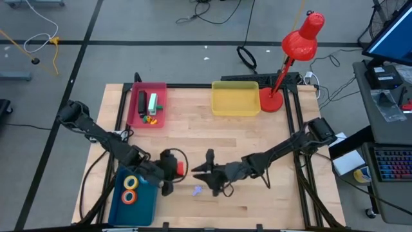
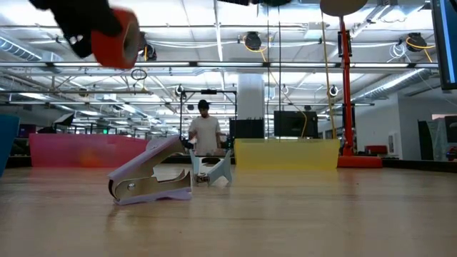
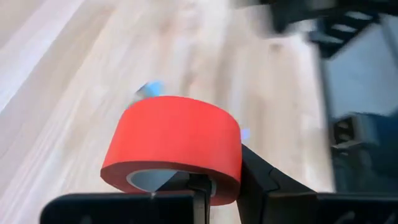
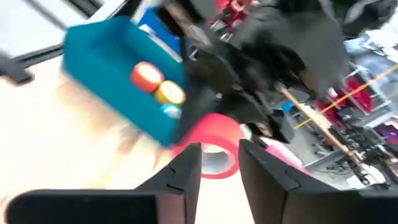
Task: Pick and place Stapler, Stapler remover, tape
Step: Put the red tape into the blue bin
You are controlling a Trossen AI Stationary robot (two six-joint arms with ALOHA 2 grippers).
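A blue tray (image 1: 147, 205) is seen at the table's (image 1: 257, 138) near left corner, with orange-red, yellow and blue tape rolls (image 1: 131, 190) inside. Just beside its right edge, a red tape roll (image 1: 179, 167) is clamped in the left gripper (image 1: 168, 171), raised off the wood. Right of it, the right gripper (image 1: 205, 173) is held with jaws slightly apart, empty. A staple remover (image 2: 151, 179) is lying near the table's near edge.

A pale lilac staple remover (image 2: 151, 175) is seen lying on the wooden table (image 2: 300, 214), while a red tape roll (image 2: 118, 39) is held high above it by a dark gripper (image 2: 89, 32) (a person (image 2: 206, 132) stands beyond).
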